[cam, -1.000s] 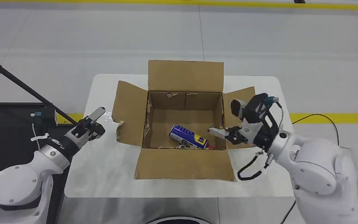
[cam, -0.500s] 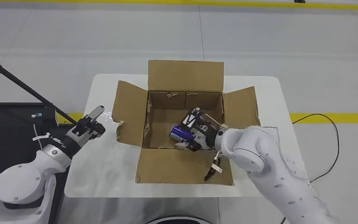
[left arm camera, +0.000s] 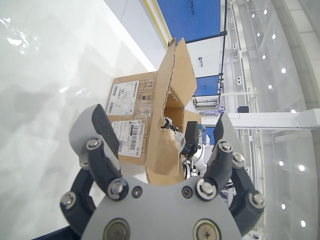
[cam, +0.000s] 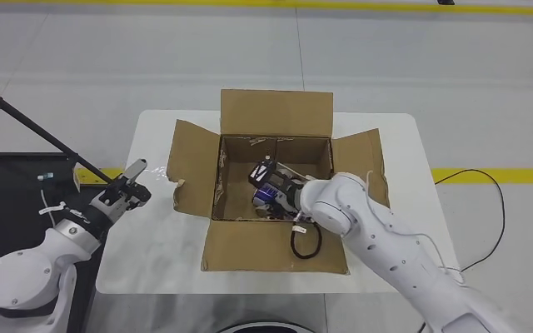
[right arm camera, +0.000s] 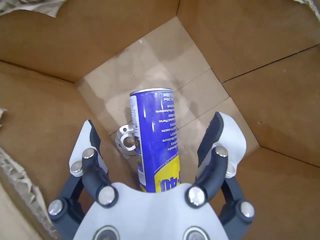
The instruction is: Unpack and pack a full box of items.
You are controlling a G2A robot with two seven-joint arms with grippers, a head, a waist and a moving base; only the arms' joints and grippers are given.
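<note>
- Lying on its side on the floor of the cardboard box, the blue and yellow spray can sits close to the box's near wall, on the robot's side.
- From above, only a sliver of the can's blue body shows under the arm.
- A small metal ring part rests on the box floor just beside the can; it may be touching the can, but the contact is hard to judge.
- The right gripper is down inside the box, jaws spread wide with one finger on either side of the can and neither pad against it.
- In the top view the right gripper is over the left half of the box floor, and the arm crosses the near right corner of the box.
- All four flaps of the box stand open, and torn paper edges show along the rim.
- The box stands on the middle of the white table, its labelled side facing the table's left edge.
- The left gripper hovers at the table's left edge, pointing at the box's left flap and apart from it, jaws wide and holding nothing.
- From above the left gripper is well apart from the right one.
</note>
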